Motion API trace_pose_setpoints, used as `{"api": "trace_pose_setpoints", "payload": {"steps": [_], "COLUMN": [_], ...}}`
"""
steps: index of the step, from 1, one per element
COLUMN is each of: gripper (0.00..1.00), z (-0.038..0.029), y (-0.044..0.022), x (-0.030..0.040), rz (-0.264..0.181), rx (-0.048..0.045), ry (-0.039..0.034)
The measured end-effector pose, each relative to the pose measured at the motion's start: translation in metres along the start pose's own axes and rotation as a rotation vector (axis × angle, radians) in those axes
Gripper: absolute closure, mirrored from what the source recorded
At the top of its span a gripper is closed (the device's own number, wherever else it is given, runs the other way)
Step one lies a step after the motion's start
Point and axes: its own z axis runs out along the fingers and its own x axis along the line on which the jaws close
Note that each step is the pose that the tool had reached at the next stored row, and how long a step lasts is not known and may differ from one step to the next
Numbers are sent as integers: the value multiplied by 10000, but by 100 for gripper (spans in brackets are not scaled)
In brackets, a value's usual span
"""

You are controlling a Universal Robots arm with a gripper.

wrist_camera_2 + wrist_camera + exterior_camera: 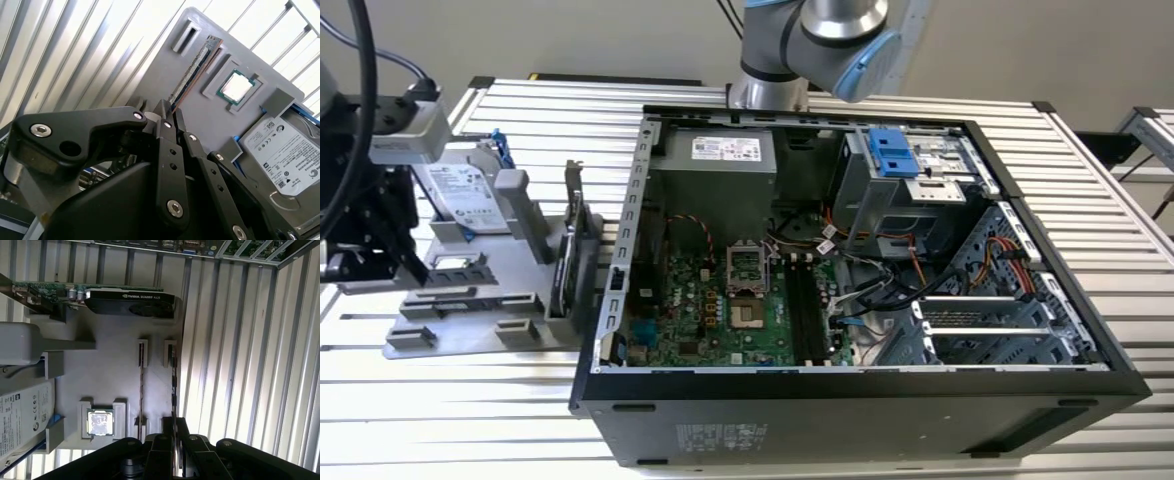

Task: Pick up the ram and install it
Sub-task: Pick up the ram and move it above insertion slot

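One ram: on edge in the gripper's fingers, outside the case.
Gripper: astride one end; clamped.
Grip: keep square on the board's flat faces, clear of slot walls.

The hard drive, near the counter edge at the exterior view's left, carries a white label packed with small dark print and round marks. Pale capital lettering runs along the black shroud of the graphics card. A white printed label sits on the power supply inside the computer case, whose outer wall bears a patch of fine pale print. The ram stands on edge, one face showing in the exterior view.
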Motion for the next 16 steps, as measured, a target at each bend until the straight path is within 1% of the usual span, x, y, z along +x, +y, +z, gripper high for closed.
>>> {"api": "trace_pose_setpoints", "payload": {"steps": [16], "gripper": [100], "z": [-82], "y": [-1], "x": [-1], "rz": [0], "rx": [1], "ry": [-1]}}
